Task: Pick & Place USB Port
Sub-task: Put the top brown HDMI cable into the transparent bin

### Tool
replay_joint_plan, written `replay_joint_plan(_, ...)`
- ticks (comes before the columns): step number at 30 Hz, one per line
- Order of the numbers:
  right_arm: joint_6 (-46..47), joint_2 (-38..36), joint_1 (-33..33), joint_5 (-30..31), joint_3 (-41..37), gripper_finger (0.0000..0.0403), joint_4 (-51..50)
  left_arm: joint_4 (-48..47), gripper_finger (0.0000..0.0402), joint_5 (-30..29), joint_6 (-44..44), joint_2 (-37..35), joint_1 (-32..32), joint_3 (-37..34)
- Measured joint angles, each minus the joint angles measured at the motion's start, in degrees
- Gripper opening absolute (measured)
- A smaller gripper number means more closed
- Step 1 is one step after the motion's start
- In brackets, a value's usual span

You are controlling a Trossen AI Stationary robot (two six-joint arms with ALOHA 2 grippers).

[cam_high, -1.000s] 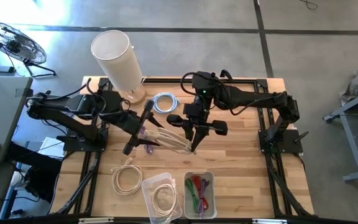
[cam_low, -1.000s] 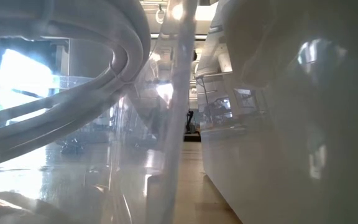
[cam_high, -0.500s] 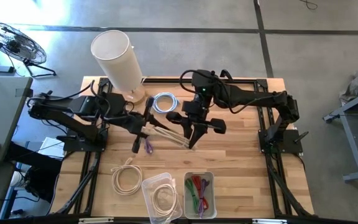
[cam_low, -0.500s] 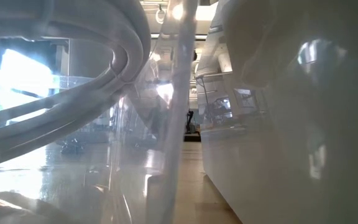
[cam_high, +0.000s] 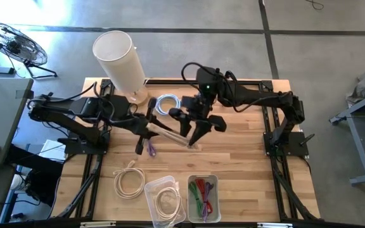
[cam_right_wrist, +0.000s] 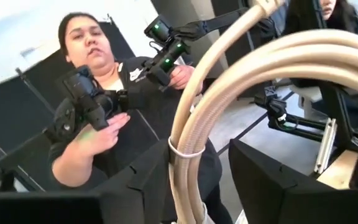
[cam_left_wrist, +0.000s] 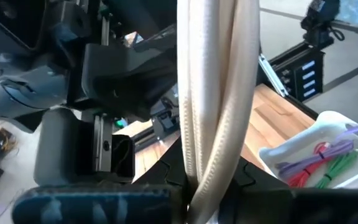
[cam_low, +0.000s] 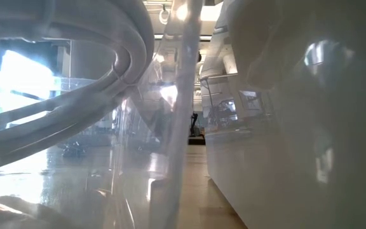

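Observation:
A cream USB cable bundle [cam_high: 170,135] is stretched in the air above the table's middle, between my two grippers. My left gripper [cam_high: 148,128] is shut on its left end. My right gripper [cam_high: 191,134] stands open at the bundle's right end. In the right wrist view the bundle [cam_right_wrist: 188,168], tied with a thin band, runs between the parted fingers. A purple cable [cam_high: 149,150] lies on the table below the left gripper. The low view shows neither gripper. My left gripper pinches the bundle's left end [cam_left_wrist: 199,180] between its two fingers, several strands together. The fingers come nearly level from the table's left. The bundle runs on from them toward the right gripper, clear of the table. My right gripper: whether a finger [cam_right_wrist: 151,180] touches the bundle, I cannot tell.
A tall white cylinder [cam_high: 120,57] stands at the far left. A blue-white coil [cam_high: 166,104] and a cream coil [cam_high: 130,181] lie on the wood. At the near edge are two clear bins, one with a white cable [cam_high: 163,199], one with coloured cables [cam_high: 203,197]. A person [cam_right_wrist: 104,112] sits beyond the table.
My left gripper has shut on the bundle's left end and turned a little. My right gripper has shifted slightly toward the table's far left. The bundle's loops, fanned out a second ago, now lie drawn together in one narrow strand.

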Motion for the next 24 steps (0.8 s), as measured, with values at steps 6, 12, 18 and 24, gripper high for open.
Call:
replay_joint_plan(6, 6.1, 0.0, -3.5, -3.6, 0.0, 0.0158, -0.3, -1.7, 0.0033, -1.5, -0.6, -2.1, 0.0, 0.0)
replay_joint_plan(12, 6.6, 0.0, -7.1, -4.4, 0.0, 0.0142, -4.9, -10.5, 0.0033, -6.4, -4.5, -5.6, -1.0, 0.0)
replay_joint_plan(18, 1.8, -0.1, -12.0, -3.2, 0.0, 0.0129, -11.8, -19.5, 0.0033, -14.7, -6.7, -9.3, -6.5, 0.1)
replay_joint_plan(24, -5.1, -0.1, -16.7, -0.1, 0.0, 0.0122, -24.1, -33.1, 0.0033, -15.7, -12.2, -10.3, -11.7, 0.1)
